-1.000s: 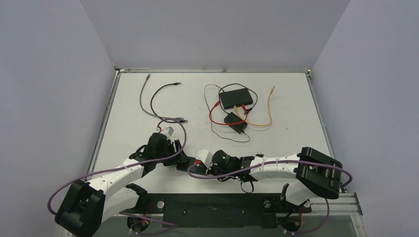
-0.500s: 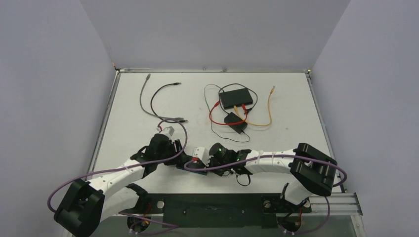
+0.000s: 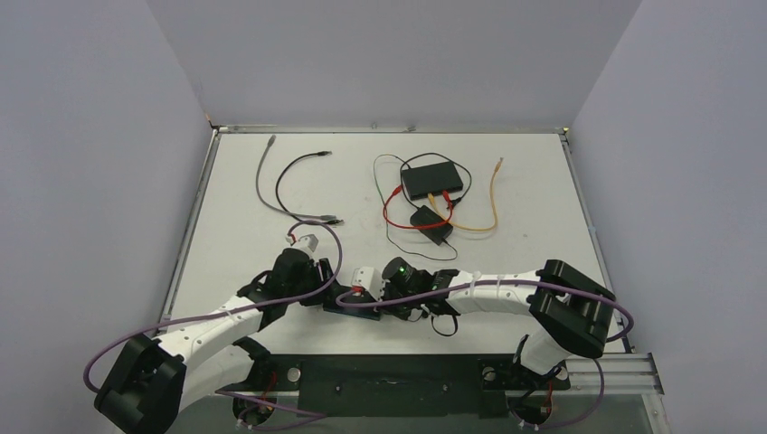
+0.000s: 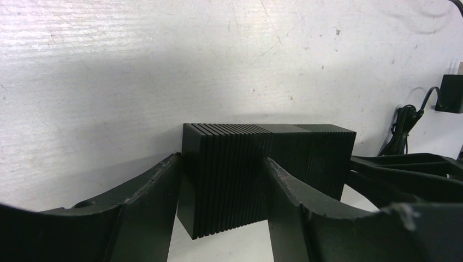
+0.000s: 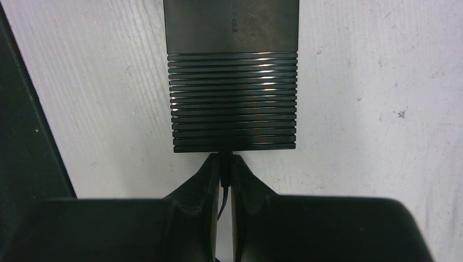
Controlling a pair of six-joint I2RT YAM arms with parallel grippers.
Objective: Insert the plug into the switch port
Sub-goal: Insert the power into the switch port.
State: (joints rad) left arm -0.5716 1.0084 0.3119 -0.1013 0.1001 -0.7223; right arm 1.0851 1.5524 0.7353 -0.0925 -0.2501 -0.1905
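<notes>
A small black ribbed switch (image 3: 346, 304) lies on the white table near the front, between my two grippers. My left gripper (image 4: 221, 183) is shut on one end of the switch (image 4: 245, 169), one finger on each side. My right gripper (image 5: 224, 164) is shut on a thin black plug (image 5: 223, 170), whose tip meets the middle of the near edge of the switch (image 5: 232, 82). How deep the plug sits is hidden by the fingers. The right gripper's fingers (image 4: 404, 174) show at the right of the left wrist view. In the top view the left gripper (image 3: 327, 294) and right gripper (image 3: 364, 297) nearly touch.
A second black switch box (image 3: 431, 178) with red, orange and green cables stands at the back. A black adapter (image 3: 430, 223) lies in front of it. A grey cable (image 3: 262, 176) and a black cable (image 3: 291, 172) lie at the back left. An orange cable (image 3: 494, 194) lies to the right.
My right arm has shifted only slightly left, with the plug at the switch held by my left gripper. The left arm has barely shifted.
</notes>
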